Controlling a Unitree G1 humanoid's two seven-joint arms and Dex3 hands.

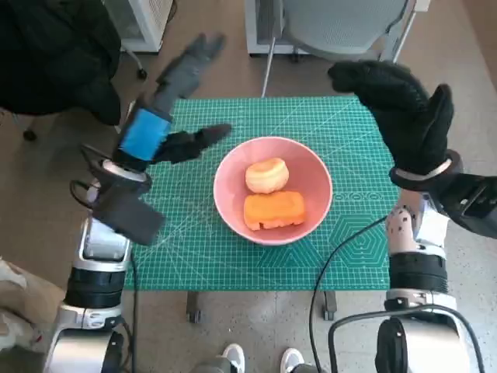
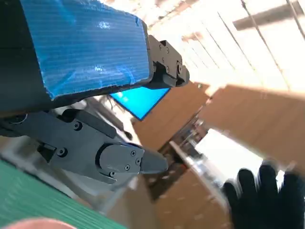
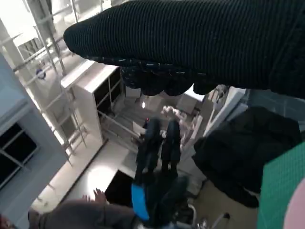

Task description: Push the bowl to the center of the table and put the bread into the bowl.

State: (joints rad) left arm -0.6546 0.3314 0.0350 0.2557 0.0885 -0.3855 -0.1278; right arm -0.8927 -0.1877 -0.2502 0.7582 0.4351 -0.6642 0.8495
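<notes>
A pink bowl (image 1: 311,183) stands near the middle of the green cutting mat (image 1: 233,256). Inside it lie a round pale bun (image 1: 266,175) and an orange rectangular bread piece (image 1: 273,210). My left hand (image 1: 175,109) is raised left of the bowl, fingers spread, holding nothing. My right hand (image 1: 400,105) in the black glove is lifted above the mat's right far corner, fingers apart and empty. The left wrist view shows my left hand (image 2: 95,95) against the room and the gloved right hand (image 2: 267,195). The right wrist view shows the glove (image 3: 200,43) and my left hand (image 3: 152,191) beyond.
A grey chair (image 1: 334,27) stands behind the table. A chair draped with dark clothing (image 1: 54,54) is at the far left. A black cable (image 1: 342,256) crosses the mat's near right corner. Feet (image 1: 260,359) show below the table's front edge.
</notes>
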